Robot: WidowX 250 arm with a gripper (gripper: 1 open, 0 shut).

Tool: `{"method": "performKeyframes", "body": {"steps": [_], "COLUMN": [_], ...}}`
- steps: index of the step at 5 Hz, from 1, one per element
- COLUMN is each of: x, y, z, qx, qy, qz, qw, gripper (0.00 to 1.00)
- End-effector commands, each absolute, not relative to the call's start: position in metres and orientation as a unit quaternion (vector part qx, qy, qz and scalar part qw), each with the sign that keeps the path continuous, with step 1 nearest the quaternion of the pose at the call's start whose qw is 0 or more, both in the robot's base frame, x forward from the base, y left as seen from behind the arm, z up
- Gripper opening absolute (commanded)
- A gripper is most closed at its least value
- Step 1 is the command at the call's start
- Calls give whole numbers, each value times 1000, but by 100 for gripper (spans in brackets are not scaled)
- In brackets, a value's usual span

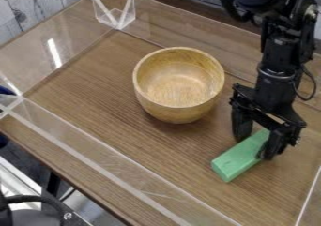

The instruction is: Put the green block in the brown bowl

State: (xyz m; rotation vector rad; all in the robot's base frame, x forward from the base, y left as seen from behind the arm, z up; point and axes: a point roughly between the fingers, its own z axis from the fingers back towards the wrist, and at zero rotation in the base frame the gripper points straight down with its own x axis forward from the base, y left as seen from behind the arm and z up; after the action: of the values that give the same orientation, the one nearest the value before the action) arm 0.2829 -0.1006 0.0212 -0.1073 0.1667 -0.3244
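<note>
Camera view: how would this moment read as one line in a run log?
gripper: open, straddling far end of green block | green block: on table, not lifted | brown bowl: empty, left of block | placement: not done

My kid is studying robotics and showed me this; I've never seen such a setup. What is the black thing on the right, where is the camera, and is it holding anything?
The black thing is a robot arm, ending in a two-fingered gripper that points down at the table. There is one picture, taken by a camera looking down at the wooden table from the front and above, with clear plastic walls around the table's edge. On the table sit a round brown bowl, empty inside, and to its right a green block lying flat. The gripper's fingers are open, straddling the block's far end. They have not closed, so nothing is held yet.
</note>
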Motion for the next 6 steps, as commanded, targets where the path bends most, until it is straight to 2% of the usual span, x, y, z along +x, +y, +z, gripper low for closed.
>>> {"method": "performKeyframes", "body": {"steps": [1,5,6], "x": [287,287,287], "y": [-100,-100,-100], "z": [24,21,21], "qx": [-52,-49,-49], "qy": [74,79,80], "qz": [-161,-160,-159], "qw": [983,983,983], "gripper": [100,100,0]}}
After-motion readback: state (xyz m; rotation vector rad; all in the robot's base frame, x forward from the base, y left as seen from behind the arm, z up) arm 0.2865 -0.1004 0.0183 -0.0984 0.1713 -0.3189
